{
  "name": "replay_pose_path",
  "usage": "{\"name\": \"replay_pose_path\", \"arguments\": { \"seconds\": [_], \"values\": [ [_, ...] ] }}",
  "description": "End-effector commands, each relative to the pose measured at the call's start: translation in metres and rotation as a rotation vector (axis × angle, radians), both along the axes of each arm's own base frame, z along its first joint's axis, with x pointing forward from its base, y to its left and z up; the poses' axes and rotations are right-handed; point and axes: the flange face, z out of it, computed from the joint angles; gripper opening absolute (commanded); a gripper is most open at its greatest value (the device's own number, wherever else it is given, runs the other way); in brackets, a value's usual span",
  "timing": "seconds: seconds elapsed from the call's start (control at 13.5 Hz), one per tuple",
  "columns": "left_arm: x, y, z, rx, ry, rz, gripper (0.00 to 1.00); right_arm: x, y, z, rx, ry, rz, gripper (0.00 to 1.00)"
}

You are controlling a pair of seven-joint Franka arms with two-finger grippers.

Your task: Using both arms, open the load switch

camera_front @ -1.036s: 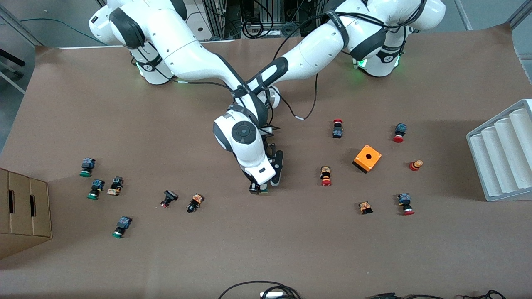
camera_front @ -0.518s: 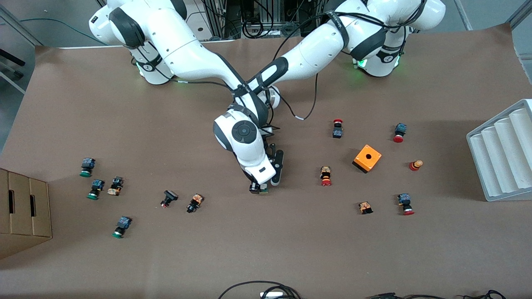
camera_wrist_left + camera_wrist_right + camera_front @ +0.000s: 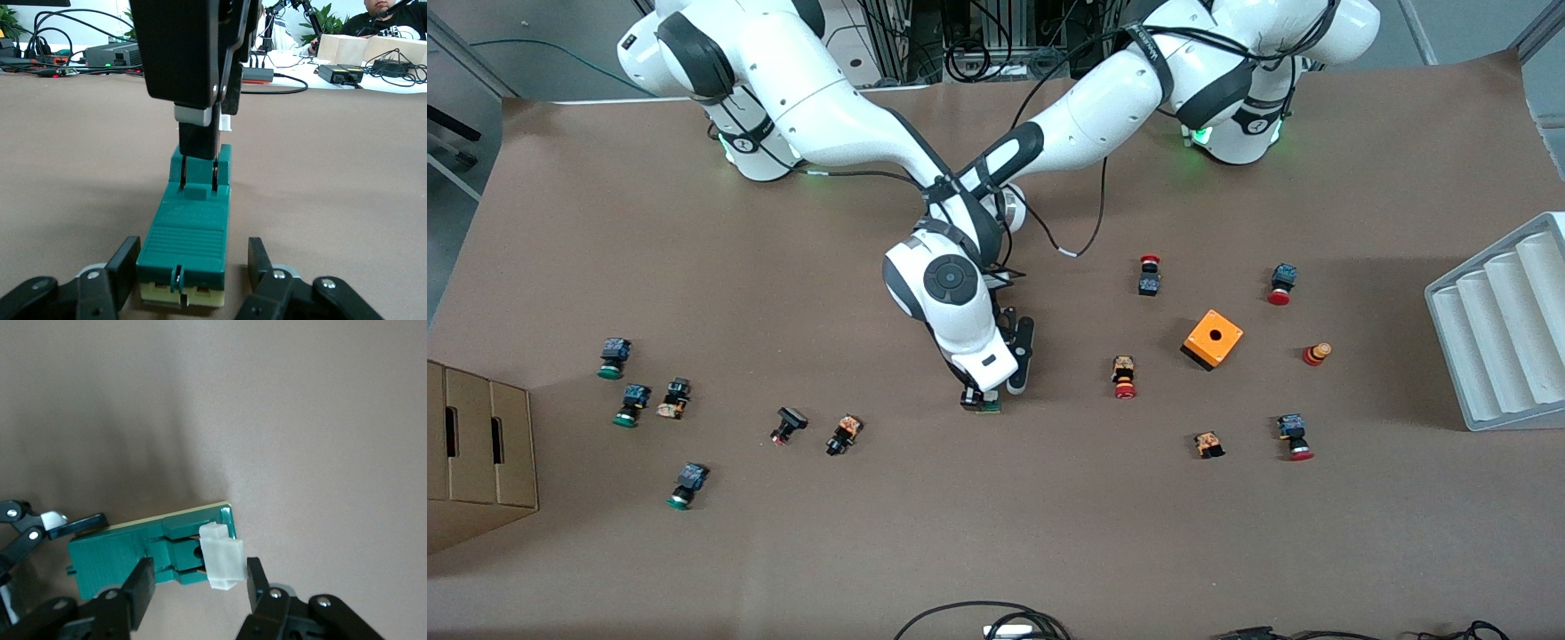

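The load switch (image 3: 988,406), a narrow green block, lies mid-table under both hands. In the left wrist view my left gripper (image 3: 190,268) is closed round the near end of the load switch (image 3: 190,227); one finger (image 3: 123,267) presses its side and the other stands just off it. My right gripper (image 3: 200,583) comes down from above toward the end with the white piece (image 3: 222,561), part open above that piece and the raised green part beside it. In the front view the right gripper (image 3: 974,396) hides most of the switch, and the left gripper (image 3: 1000,391) sits beside it.
An orange box (image 3: 1212,339) and red-capped push buttons (image 3: 1125,378) lie toward the left arm's end. Green-capped buttons (image 3: 612,357) and a cardboard box (image 3: 471,453) lie toward the right arm's end. A grey ribbed rack (image 3: 1503,329) stands at the table edge.
The right arm's hand has edged slightly toward the robots' bases, still over the switch. The left arm has not visibly moved.
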Motion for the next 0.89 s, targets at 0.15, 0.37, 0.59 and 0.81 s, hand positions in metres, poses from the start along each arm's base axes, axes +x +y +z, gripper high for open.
{"name": "replay_pose_path", "arguments": {
  "seconds": [0.15,0.37,0.59,0.81],
  "values": [
    [0.0009,-0.0037,0.001,-0.01,-0.023,0.006,0.73,-0.0116,0.0008,0.0051,-0.019,0.02,0.013,0.63],
    [0.0005,-0.0034,0.0005,-0.008,-0.022,0.006,0.73,-0.0135,0.0022,0.0074,-0.022,0.026,0.015,0.63],
    [0.0005,-0.0034,0.0005,-0.008,-0.022,0.006,0.73,-0.0137,0.0019,0.0078,-0.022,0.026,0.014,0.63],
    [0.0005,-0.0034,0.0005,-0.008,-0.022,0.006,0.73,-0.0143,0.0026,0.0087,-0.021,0.027,0.015,0.63]
  ]
}}
